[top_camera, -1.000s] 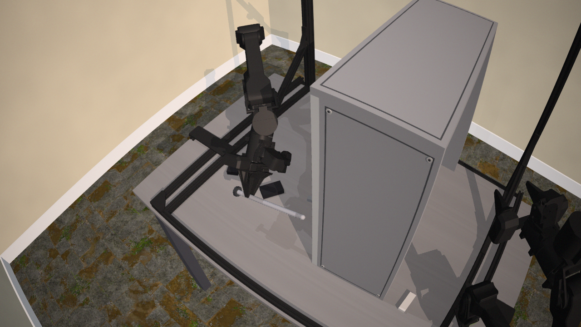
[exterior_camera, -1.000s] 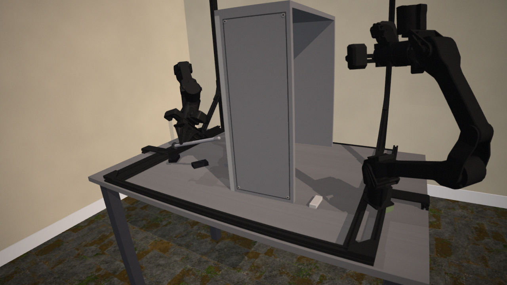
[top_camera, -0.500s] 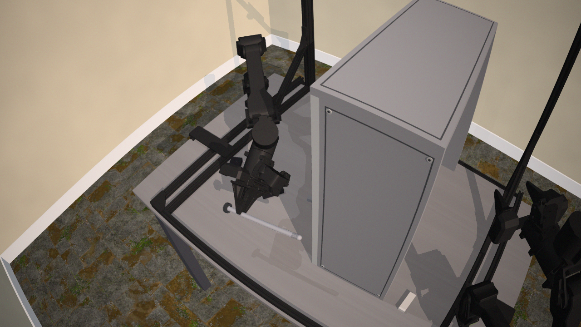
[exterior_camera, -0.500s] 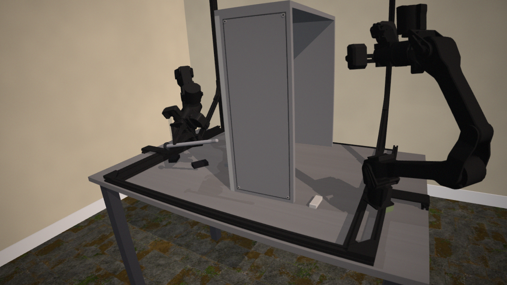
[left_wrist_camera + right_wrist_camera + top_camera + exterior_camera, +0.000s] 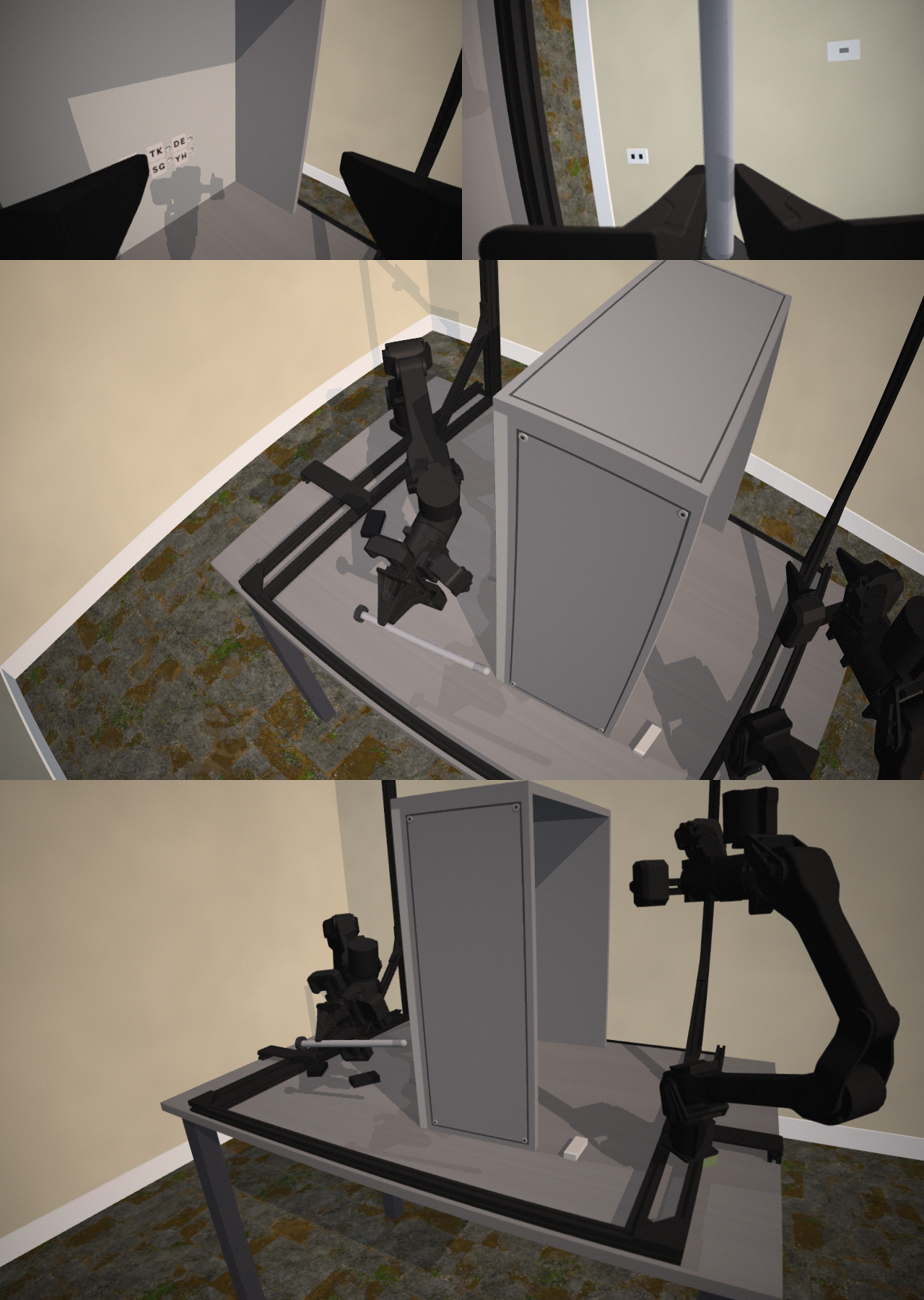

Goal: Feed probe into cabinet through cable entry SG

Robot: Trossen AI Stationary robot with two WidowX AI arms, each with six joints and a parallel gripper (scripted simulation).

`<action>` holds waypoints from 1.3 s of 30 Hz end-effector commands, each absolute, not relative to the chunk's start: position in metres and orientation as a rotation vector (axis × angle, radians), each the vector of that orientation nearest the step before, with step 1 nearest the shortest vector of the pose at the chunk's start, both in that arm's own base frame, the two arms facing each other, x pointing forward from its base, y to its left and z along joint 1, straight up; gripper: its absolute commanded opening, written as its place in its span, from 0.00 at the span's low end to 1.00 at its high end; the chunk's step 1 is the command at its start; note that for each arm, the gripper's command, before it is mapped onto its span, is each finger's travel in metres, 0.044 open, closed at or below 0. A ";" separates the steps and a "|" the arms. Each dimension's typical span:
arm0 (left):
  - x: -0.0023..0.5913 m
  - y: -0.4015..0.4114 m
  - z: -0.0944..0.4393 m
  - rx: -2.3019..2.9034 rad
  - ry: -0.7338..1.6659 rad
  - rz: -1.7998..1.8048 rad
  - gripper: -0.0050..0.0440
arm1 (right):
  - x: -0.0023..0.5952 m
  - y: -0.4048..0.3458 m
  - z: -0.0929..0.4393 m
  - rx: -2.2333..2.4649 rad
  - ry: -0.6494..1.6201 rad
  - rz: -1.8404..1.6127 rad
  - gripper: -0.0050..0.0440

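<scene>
The probe [image 5: 429,645] [image 5: 351,1043] [image 5: 718,90] is a pale rod with a dark knob [image 5: 360,613] [image 5: 301,1042] at one end. It is held nearly level above the table, outside the grey cabinet [image 5: 594,570] [image 5: 471,973] [image 5: 267,108]. My right gripper [image 5: 386,622] [image 5: 719,174] is shut on it near the knob. The free tip points toward the cabinet's near edge; I cannot tell the gap. My left gripper [image 5: 638,883] [image 5: 245,162] is open and empty, raised on the cabinet's other side. The SG label [image 5: 159,167] has its round entry [image 5: 170,160] beside it, below TK.
One dark block [image 5: 372,523] [image 5: 315,1068] lies near the frame rail on the right arm's side, and another dark block [image 5: 364,1078] lies under that arm. A white block [image 5: 647,739] [image 5: 574,1147] lies beside the cabinet. TK and YH entries adjoin SG.
</scene>
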State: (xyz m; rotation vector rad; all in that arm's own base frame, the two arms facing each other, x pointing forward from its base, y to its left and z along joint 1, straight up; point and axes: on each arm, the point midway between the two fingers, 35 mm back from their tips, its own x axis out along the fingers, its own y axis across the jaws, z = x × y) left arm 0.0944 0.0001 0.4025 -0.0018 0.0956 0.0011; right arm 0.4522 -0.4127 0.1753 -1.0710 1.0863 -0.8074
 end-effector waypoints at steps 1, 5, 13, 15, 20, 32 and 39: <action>0.094 0.000 0.401 0.000 0.100 0.000 1.00 | 0.464 -0.420 0.180 -1.122 1.078 -0.863 0.10; 0.094 0.000 0.401 0.000 0.100 0.000 1.00 | 0.468 -0.424 0.181 -1.149 1.078 -0.894 0.10; 0.094 0.000 0.401 0.000 0.100 0.000 1.00 | 0.483 -0.437 0.183 -1.237 1.088 -1.021 0.10; 0.094 0.000 0.401 0.000 0.100 0.000 1.00 | 0.486 -0.439 0.182 -1.254 1.092 -1.053 0.10; 0.094 0.000 0.401 0.000 0.100 0.000 1.00 | 0.489 -0.441 0.181 -1.273 1.100 -1.096 0.10; 0.094 0.000 0.401 0.000 0.100 0.000 1.00 | 0.489 -0.441 0.181 -1.275 1.101 -1.101 0.10; 0.094 0.000 0.401 0.000 0.100 0.000 1.00 | 0.489 -0.441 0.181 -1.275 1.101 -1.101 0.10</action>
